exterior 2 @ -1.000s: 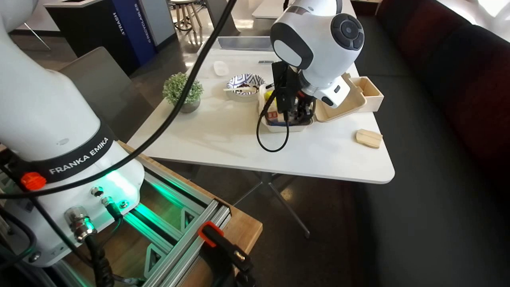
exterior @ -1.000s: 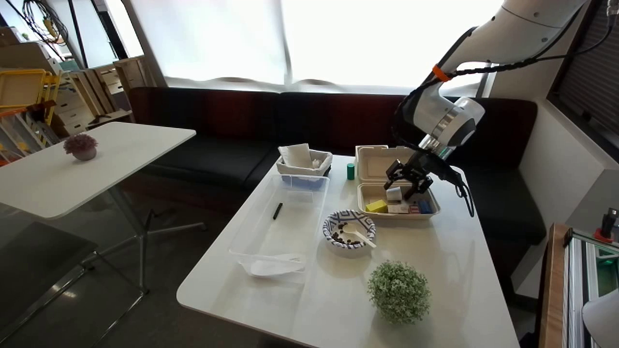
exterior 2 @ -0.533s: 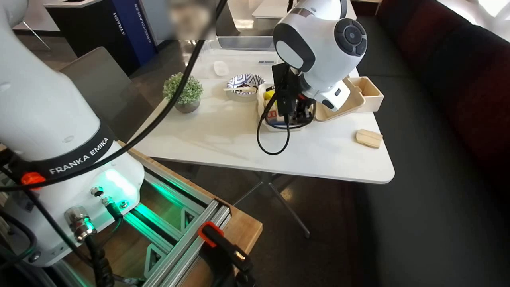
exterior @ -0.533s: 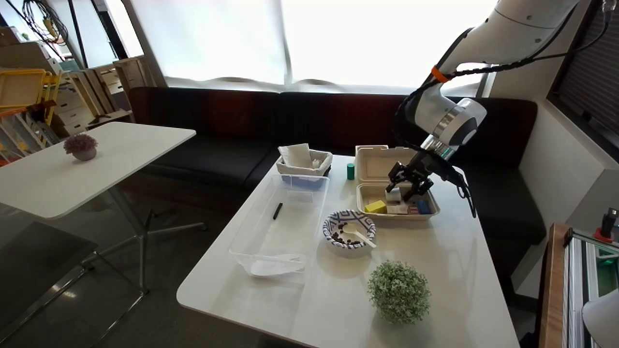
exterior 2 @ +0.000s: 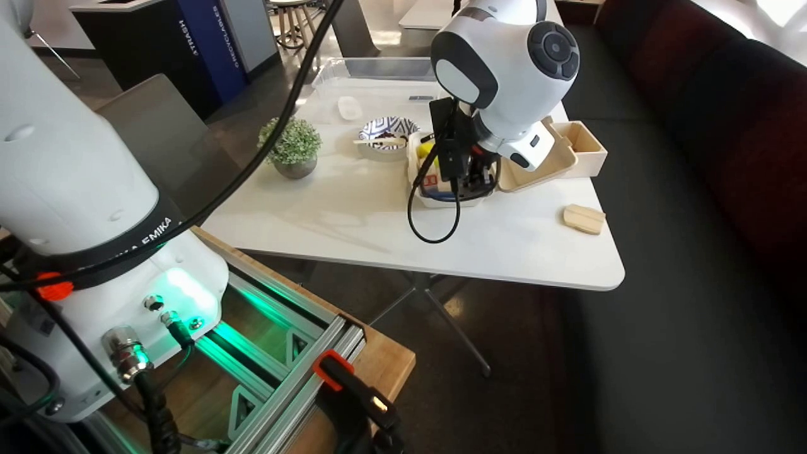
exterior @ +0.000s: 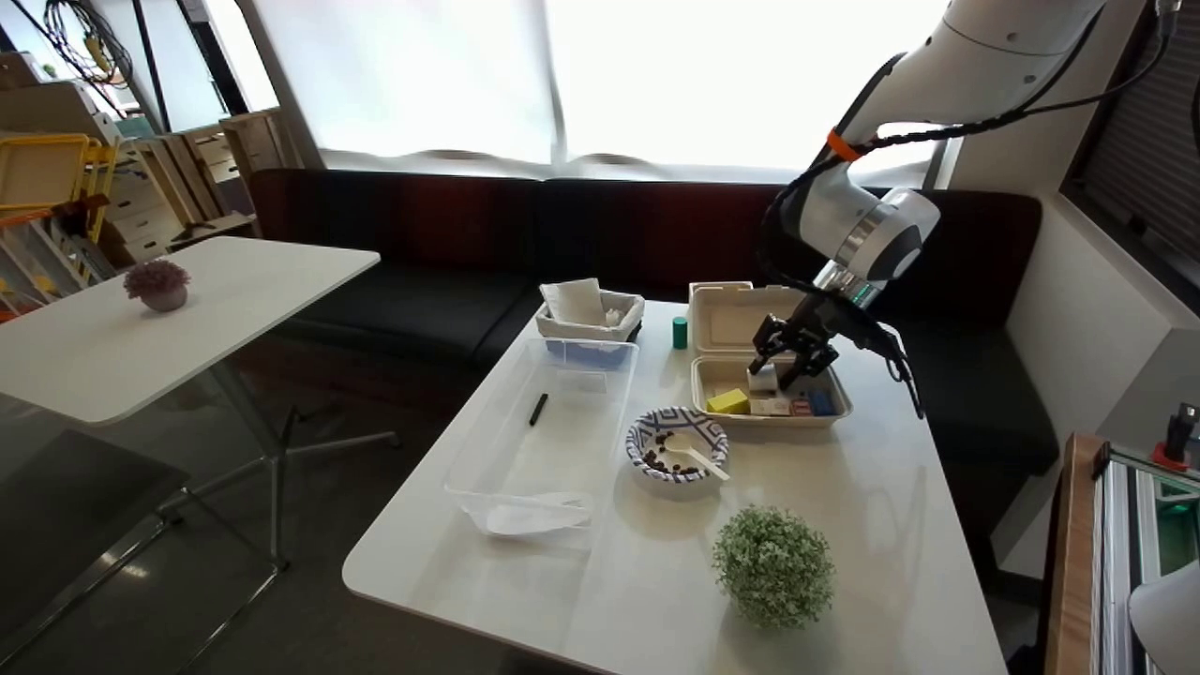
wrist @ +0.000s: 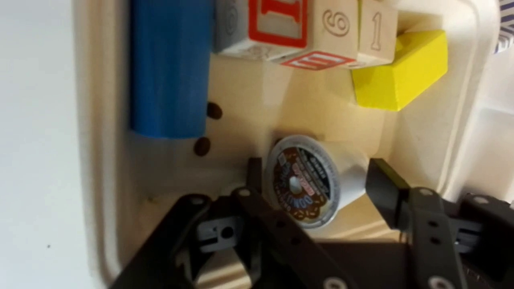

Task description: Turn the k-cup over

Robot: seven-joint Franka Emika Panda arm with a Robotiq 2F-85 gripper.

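Note:
The k-cup (wrist: 303,182) is white with a brown donut-print lid. It lies on its side in the beige tray (exterior: 769,420), its lid facing left and up in the wrist view. It also shows in an exterior view (exterior: 761,380). My gripper (wrist: 315,172) is around it, one finger beside the lid rim and the other at the base. A narrow gap shows at the lid side; contact at the base cannot be told. In an exterior view the gripper (exterior: 770,376) reaches down into the tray. The k-cup is hidden behind the wrist in the opposite exterior view.
Inside the tray are a blue cylinder (wrist: 170,72), lettered blocks (wrist: 313,36), a yellow block (wrist: 401,70) and brown beans (wrist: 202,146). The tray's lid (exterior: 745,319) stands open behind. A patterned bowl (exterior: 677,441) with a spoon and a plant (exterior: 773,567) stand nearby.
My gripper has shifted slightly sideways and its fingers have come a little closer together around the k-cup. The k-cup has stayed nearly in place.

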